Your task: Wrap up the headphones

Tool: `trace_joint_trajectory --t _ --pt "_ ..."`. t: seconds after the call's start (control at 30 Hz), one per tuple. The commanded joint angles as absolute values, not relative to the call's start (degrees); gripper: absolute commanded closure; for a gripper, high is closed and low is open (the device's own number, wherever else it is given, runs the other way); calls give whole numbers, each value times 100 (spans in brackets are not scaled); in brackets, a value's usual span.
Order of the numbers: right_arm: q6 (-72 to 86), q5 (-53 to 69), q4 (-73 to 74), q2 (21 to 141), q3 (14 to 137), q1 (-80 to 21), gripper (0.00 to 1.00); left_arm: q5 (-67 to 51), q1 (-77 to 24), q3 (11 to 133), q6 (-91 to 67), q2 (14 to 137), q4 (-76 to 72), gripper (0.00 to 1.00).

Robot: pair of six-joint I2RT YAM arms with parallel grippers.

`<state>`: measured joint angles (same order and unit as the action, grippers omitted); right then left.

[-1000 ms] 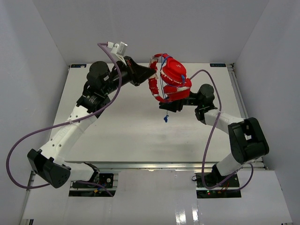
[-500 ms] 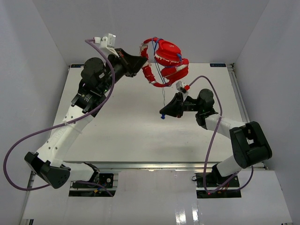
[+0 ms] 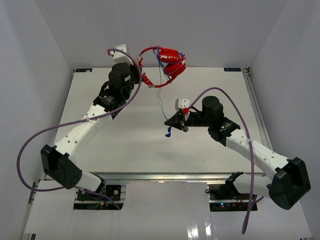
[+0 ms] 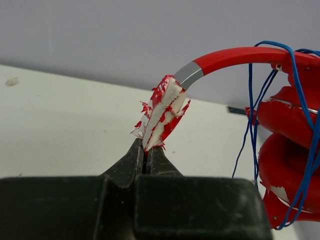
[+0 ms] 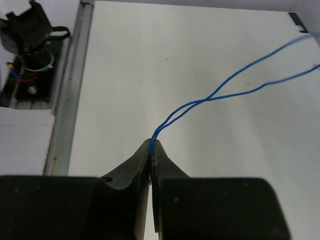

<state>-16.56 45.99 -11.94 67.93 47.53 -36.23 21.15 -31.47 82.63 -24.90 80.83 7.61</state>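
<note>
Two grips at work. Left gripper (image 4: 147,150) is clamped on the frayed padded middle of the headband, holding the headphones (image 3: 167,59) aloft over the far edge of the table (image 3: 115,140), earcups hanging together. Right gripper (image 5: 151,146) is pinched shut on the blue cord (image 5: 225,95) over mid-table, plug (image 3: 168,132) dangling just below. Blue strands already cross the earcups. Step, as I read it: winding the remaining slack. Next move calls for carrying the pinched cord round the cups, kept taut. Room: open table beneath; back wall (image 3: 210,30) close behind; purple cables (image 3: 220,92) arc near both arms.
</note>
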Motion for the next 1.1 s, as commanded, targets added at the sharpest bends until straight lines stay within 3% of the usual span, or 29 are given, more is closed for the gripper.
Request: trace_joint_trajectory --t 0.0,0.2,0.43,0.73,1.07 --pt "-3491 2284 659 6568 5482 -4025 92 2573 -3002 7851 -1837 8383 774 100" --pt "-4622 382 1242 6687 5938 -4444 92 1704 -2979 7537 -1445 8946 1182 100" --pt "-5658 -777 295 6858 5598 -4542 92 -130 -2997 7093 -811 9122 1313 100" --pt "-6482 -481 -737 7151 5008 -4521 92 -2185 -3006 6532 302 8793 1238 100" --pt "-6391 520 -730 7479 4827 -4046 91 -2731 -3003 6168 641 8611 1023 100"
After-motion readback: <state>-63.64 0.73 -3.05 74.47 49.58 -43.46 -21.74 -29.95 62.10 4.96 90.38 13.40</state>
